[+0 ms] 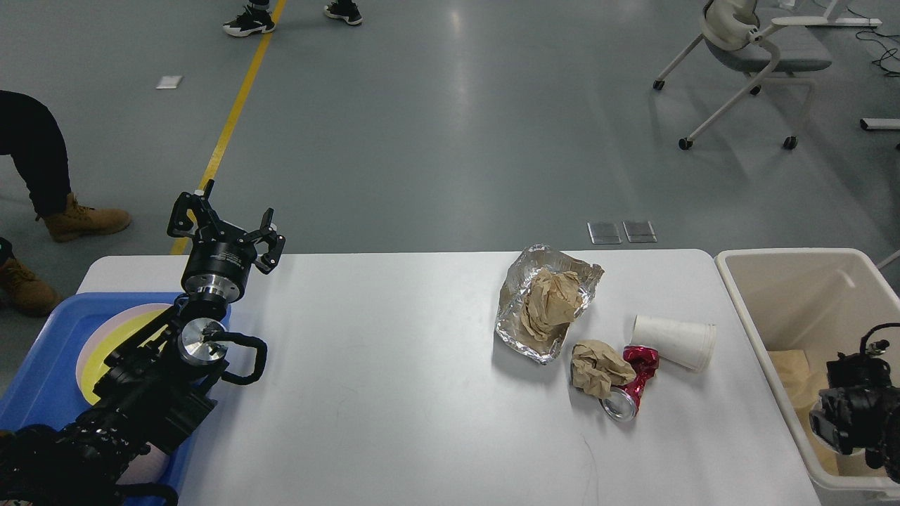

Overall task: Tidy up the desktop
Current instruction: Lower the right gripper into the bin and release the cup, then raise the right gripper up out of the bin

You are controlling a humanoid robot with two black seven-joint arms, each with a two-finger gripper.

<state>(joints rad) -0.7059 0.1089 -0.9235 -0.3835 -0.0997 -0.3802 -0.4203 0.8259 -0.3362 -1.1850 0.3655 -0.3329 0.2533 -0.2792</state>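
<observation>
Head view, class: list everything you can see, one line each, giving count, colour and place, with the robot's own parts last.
desktop: 1, white, centre.
foil tray: 1, silver, right half of desktop, holding a brown paper wad.
crumpled paper ball: 1, brown, beside the can.
crushed can: 1, red, near the cup.
paper cup: 1, white, lying on its side.
bin: 1, cream, right of desktop, brown paper inside.
blue tray: 1, left edge, holding a yellow and pink plate.
office chair: 1, grey-white, far right floor.
people's legs and shoes: left and top edges.
left gripper: black, open, above desktop's far left.
right gripper: black, over bin, state unclear.
</observation>
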